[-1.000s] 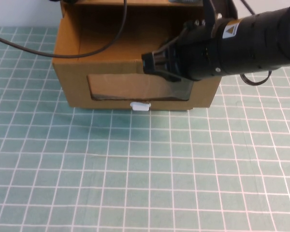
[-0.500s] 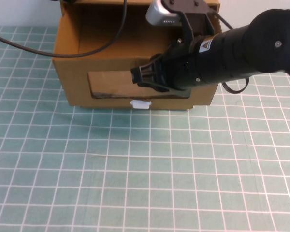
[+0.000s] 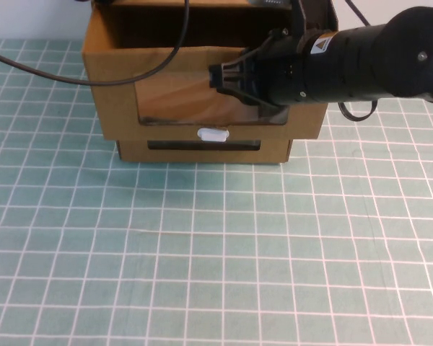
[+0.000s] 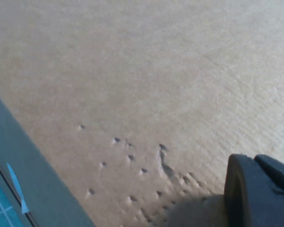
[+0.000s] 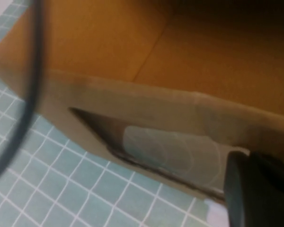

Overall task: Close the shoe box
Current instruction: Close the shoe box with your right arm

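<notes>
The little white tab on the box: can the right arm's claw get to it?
Probably yes. The right claw hangs at the shoe box front, just above the white tab, with nothing between. The left claw is pressed near plain cardboard.

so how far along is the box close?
Done: nothing finished. The shoe box is open on top, with its inside visible.
In hand: the right gripper is at the front panel's upper edge, and a dark gap shows below the white tab. The left gripper is close against cardboard, outside the high view.
Left: closing the box fully.
</notes>
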